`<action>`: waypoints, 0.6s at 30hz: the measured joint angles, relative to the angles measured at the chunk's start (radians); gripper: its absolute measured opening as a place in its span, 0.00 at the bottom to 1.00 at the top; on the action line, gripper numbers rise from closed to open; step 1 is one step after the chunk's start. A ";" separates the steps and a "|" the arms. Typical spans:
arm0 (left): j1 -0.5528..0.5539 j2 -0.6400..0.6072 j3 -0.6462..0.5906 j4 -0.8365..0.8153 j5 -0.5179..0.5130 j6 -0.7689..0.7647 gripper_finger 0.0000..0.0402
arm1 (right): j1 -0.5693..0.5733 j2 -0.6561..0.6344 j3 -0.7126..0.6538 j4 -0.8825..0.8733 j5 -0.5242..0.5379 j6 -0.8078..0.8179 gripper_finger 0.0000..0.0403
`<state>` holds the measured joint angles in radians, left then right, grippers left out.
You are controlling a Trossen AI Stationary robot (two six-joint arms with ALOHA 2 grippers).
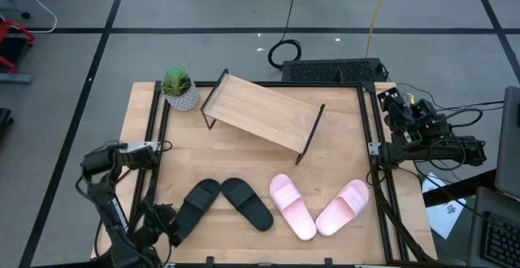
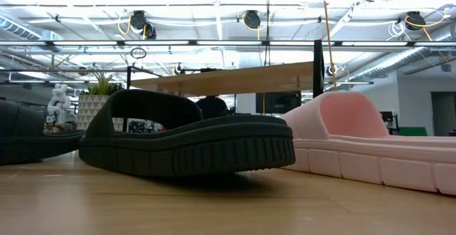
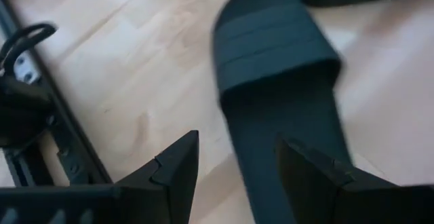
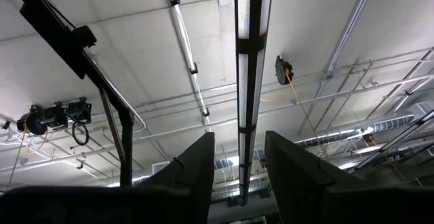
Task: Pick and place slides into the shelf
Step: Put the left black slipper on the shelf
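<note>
Overhead, item by item: left gripper (image 1: 166, 223) low at the near-left corner of the table (image 1: 244, 150), just beside the heel of the outer black slide (image 1: 197, 206); second black slide (image 1: 247, 203) toe-to-toe with it in a V; two pink slides (image 1: 292, 207) (image 1: 342, 207) likewise splayed to the right; shelf (image 1: 260, 114) bare, set askew toward the far side, with a potted plant (image 1: 179, 88) at its left end; right arm folded off the right edge, right gripper (image 1: 398, 105) idle.

Table-level: black slide (image 2: 189, 144) with a thick ribbed matte sole and a wide arched strap; pink slide (image 2: 370, 146) behind it, soft moulded foam with a notched sole edge; shelf board (image 2: 228, 78) pale wood, slanted, on a thin black frame.

Left wrist: left gripper (image 3: 237, 166) with fingers apart, held above the black slide (image 3: 278, 81) at its heel, not yet clamped on it; risk, as I judge it, that the fingers close on the springy sole off-centre, so the slide pivots or slips; likelier still, a smooth sloped board lets a badly seated sandal slide off.

Right wrist: right gripper (image 4: 239, 163) pointing at the ceiling, fingers parted, holding nothing.
</note>
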<state>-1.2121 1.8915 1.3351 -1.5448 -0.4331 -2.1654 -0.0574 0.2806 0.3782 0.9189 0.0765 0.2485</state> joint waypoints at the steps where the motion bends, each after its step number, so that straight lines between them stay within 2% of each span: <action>1: 0.000 -0.004 -0.019 0.002 0.006 -0.030 0.48 | 0.000 0.000 0.000 -0.001 0.000 0.000 0.30; 8: 0.002 -0.024 -0.070 0.035 0.050 -0.074 0.48 | 0.000 0.000 0.000 -0.006 0.000 0.000 0.30; 18: 0.003 -0.129 -0.031 0.108 0.010 -0.058 0.48 | 0.000 0.000 0.000 -0.013 0.001 -0.006 0.30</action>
<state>-1.2087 1.7621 1.3041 -1.4370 -0.4231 -2.2231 -0.0574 0.2810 0.3786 0.9062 0.0772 0.2427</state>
